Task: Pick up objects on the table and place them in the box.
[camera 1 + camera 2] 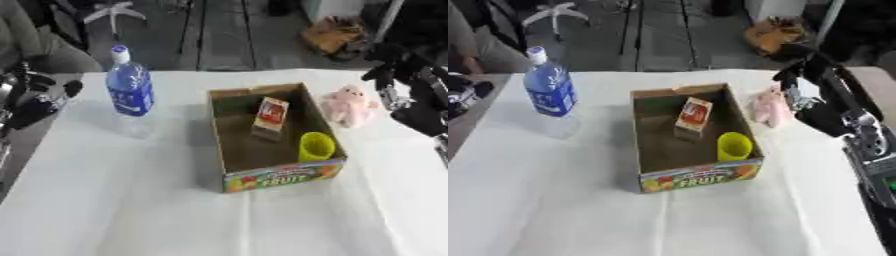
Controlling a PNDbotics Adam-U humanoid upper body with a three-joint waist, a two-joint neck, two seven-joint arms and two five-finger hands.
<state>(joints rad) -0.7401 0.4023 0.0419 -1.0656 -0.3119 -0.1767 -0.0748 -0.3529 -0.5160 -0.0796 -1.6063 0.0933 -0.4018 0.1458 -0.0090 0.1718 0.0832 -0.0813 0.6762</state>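
White table [131, 200], box [229, 162] mid, w/ carton [272, 114] & cup [316, 146] inside.
R hand [811, 82] by pink toy [347, 106], grip unclear; L hand [26, 102] at edge, unclear; bottle [129, 85] left.

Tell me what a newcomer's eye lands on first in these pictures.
First the open cardboard box in the middle of the white table, with bright fruit print on its near wall and a yellow cup and a small red and white carton inside. Next the blue water bottle standing upright to the box's left. Then the pink plush toy lying just right of the box, with the robot's black right hand close above it.
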